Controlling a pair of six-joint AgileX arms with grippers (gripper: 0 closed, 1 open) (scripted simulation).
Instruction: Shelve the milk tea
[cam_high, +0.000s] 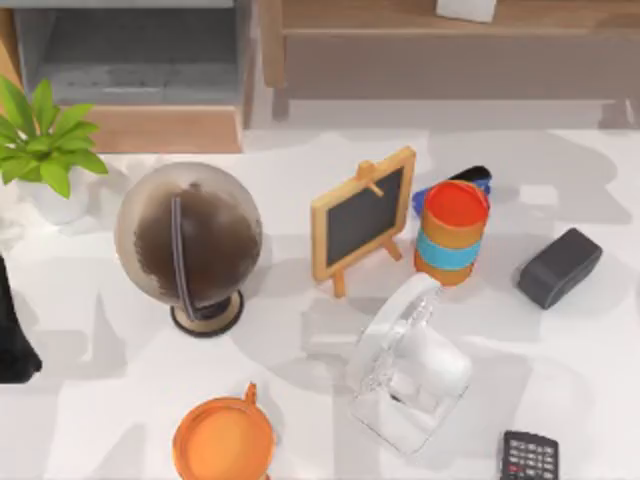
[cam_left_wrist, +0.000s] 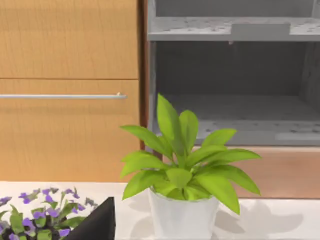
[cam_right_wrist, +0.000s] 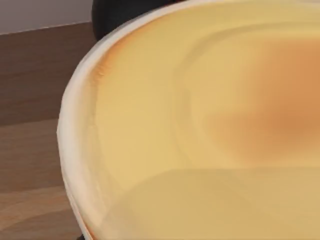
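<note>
Bright, soft shadows; closest surface perhaps blurred

I can read no text, label, brand, number or sign anywhere. The small chalkboard (cam_high: 362, 220) on its easel, at the middle of the top view, carries a blank dark face. The orange canister (cam_high: 453, 232) just to its right has a plain blue band with no lettering I can make out. The calculator (cam_high: 529, 457) at the lower right of the frame shows rows of keys, but their marks are too small to tell. The globe (cam_high: 189, 243) left of centre bears no legible names.
</note>
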